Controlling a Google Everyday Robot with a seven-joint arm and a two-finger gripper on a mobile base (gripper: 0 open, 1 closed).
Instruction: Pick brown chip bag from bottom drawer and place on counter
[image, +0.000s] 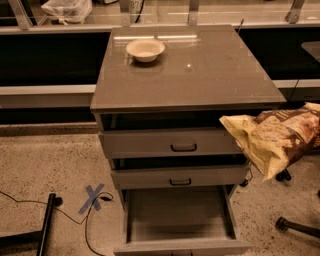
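Your claw is out of view past the right edge, shut on the brown chip bag (280, 140). The bag hangs in the air beside the two upper drawers (170, 145), just under the level of the counter (215, 75). The bottom drawer (175, 215) stands pulled out. A cream bowl (145, 49) sits on the counter's far left.

Hand out of view past the right edge, mid-height

Glossy smooth counter (210, 75); crinkled foil brown chip bag (275, 140); rough speckled floor (50, 160); gripper not visible.
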